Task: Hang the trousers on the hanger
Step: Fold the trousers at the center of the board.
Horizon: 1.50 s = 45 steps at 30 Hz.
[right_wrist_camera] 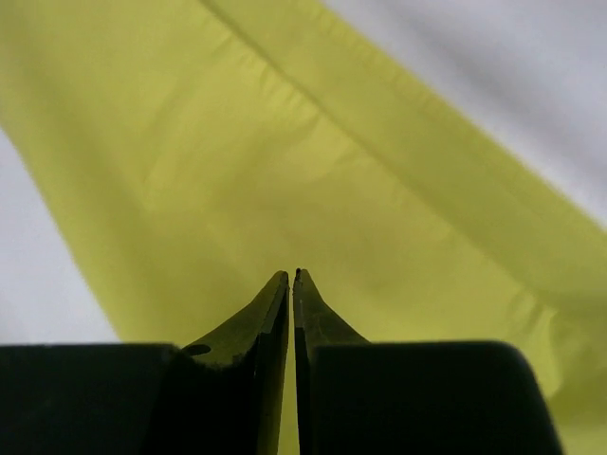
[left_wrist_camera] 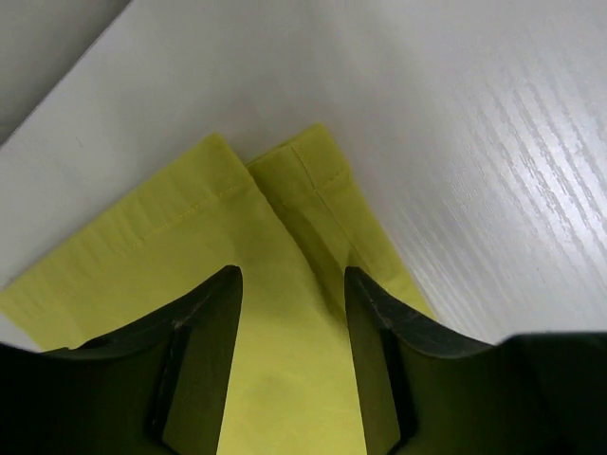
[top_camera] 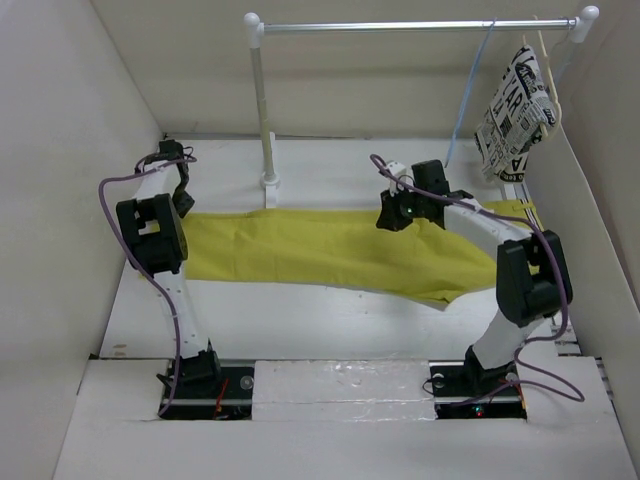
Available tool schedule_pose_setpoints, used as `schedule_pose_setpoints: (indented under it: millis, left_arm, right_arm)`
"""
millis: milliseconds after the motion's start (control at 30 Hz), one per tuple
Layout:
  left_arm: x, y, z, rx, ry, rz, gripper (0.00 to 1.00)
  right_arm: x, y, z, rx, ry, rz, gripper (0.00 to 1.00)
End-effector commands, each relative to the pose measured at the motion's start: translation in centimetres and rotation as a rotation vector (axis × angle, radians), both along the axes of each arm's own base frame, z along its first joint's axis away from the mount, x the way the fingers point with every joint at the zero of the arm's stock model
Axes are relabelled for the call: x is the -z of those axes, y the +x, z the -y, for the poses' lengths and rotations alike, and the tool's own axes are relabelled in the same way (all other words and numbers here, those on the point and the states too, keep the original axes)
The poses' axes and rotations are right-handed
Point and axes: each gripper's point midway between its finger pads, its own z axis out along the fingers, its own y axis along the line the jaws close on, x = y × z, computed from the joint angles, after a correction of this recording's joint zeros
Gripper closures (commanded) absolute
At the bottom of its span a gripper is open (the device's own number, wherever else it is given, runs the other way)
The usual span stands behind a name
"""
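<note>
Trousers, mustard-yellow, lie spread flat from left to right across the white table. Left gripper: released, its two dark fingers set apart above the two hemmed leg ends, which lie side by side at the left end of the cloth; whether the fingers touch the fabric cannot be judged. Right gripper: clenched, fingertips pressed together over the middle-right part of the trousers, yellow fabric filling most of its wrist view; whether any cloth is pinched cannot be told. Beyond the far edge of the trousers, a post carries a horizontal rail. Hanger, thin and light blue, hangs from the rail towards its right end, apart from the trousers. Just to its right, a wooden hanger bears black-and-white printed cloth.
</note>
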Motion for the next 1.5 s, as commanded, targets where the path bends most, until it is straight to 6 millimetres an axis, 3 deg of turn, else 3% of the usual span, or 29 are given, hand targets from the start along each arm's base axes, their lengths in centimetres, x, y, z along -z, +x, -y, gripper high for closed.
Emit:
schedule_pose_setpoints:
  millis: [0,67,100,133,167,200,233,267,333,367,400,467,500,700,833,1033,1200,1467]
  left_arm:
    - [-6.0,0.0,-0.4,0.024,0.036,0.138,0.55]
    - [-6.9,0.3,0.6,0.045,0.014,0.19,0.55]
    - [-7.4,-0.5,1.4,0.061,0.004,0.203,0.55]
    - [-7.6,-0.6,2.3,0.082,-0.009,0.216,0.56]
    - [-8.0,-0.1,4.2,0.127,-0.018,0.243,0.58]
    - [-7.8,-1.4,6.7,0.173,-0.033,0.248,0.65]
    - [-7.8,-1.4,6.7,0.173,-0.033,0.248,0.65]
    - [-8.0,-1.2,9.2,0.232,-0.043,0.269,0.66]
    - [-7.2,-3.1,11.7,0.283,-0.064,0.26,0.7]
    - [-7.8,-3.4,12.7,0.308,-0.076,0.289,0.71]
    - [-6.3,-4.8,14.2,0.332,-0.101,0.263,0.74]
    - [-5.5,-5.8,15.8,0.354,-0.173,0.276,0.77]
    - [-4.6,-7.3,16.2,0.353,-0.204,0.261,0.77]
    - [-2.0,-10.4,15.8,0.362,-0.197,0.201,0.77]
    - [-0.6,-11.5,14.6,0.342,-0.174,0.154,0.78]
    - [-0.2,-11.8,14.3,0.339,-0.16,0.141,0.78]
    - [0.7,-12.3,13.8,0.318,-0.161,0.115,0.78]
    - [0.8,-12.0,13.9,0.311,-0.183,0.112,0.79]
  right_arm:
    - [-0.5,4.0,-0.7,-0.013,-0.022,0.064,0.86]
    - [-0.3,5.0,-1.4,-0.039,-0.014,0.052,0.73]
    - [1.3,5.3,-1.6,-0.063,-0.027,0.017,0.63]
    - [0.2,6.3,-2.3,-0.087,-0.006,0.04,0.6]
    - [0.8,6.3,-2.5,-0.099,-0.007,0.015,0.58]
    - [2.1,6.5,-3.1,-0.141,0.002,-0.024,0.57]
    - [1.4,7.0,-3.2,-0.142,0.007,-0.006,0.57]
    - [1.9,6.9,-3.3,-0.149,0.002,-0.033,0.56]
    - [3.3,6.8,-3.7,-0.171,-0.019,-0.061,0.56]
    - [3.4,7.0,-3.6,-0.169,-0.025,-0.061,0.55]
    - [3.7,7.1,-3.4,-0.161,-0.037,-0.063,0.55]
    - [4.3,7.0,-3.3,-0.16,-0.051,-0.084,0.54]
    - [4.4,7.0,-3.2,-0.158,-0.053,-0.09,0.53]
    - [5.7,6.9,-2.6,-0.145,-0.071,-0.126,0.51]
    - [6.3,7.1,-2.4,-0.145,-0.086,-0.127,0.49]
    - [6.4,8.4,-2.1,-0.155,-0.109,-0.123,0.47]
    - [7.4,6.8,-2.3,-0.162,-0.074,-0.168,0.49]
    - [6.9,4.4,-2.3,-0.18,-0.038,-0.187,0.51]
